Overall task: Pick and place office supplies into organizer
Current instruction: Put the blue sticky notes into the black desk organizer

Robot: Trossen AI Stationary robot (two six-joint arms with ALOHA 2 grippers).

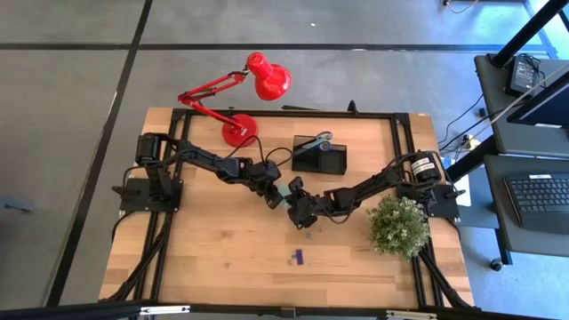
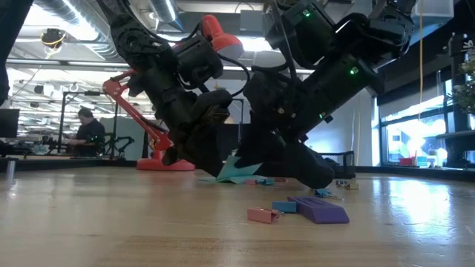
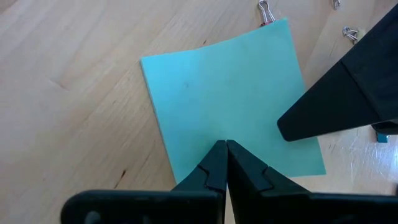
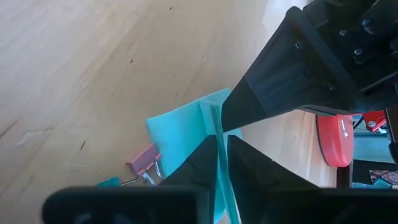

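At table [image 1: 222, 267] centre, the pad [image 3: 227, 99] is pinched by the left [image 3: 225, 149] gripper, with the right [image 4: 221, 146] one still closing on its edge; it could tear if pulled apart.

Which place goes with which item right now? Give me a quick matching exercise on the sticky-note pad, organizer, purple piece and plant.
Items:
1. sticky-note pad
2. organizer
3. purple piece
4. plant

Places:
A. alone on bare wood, away from both arms
B. table's right side, by the right arm's base
C. back of the table, right of the red lamp
D. table's middle, where the two arms meet

Pairs: 1-D, 2-C, 3-A, 4-B
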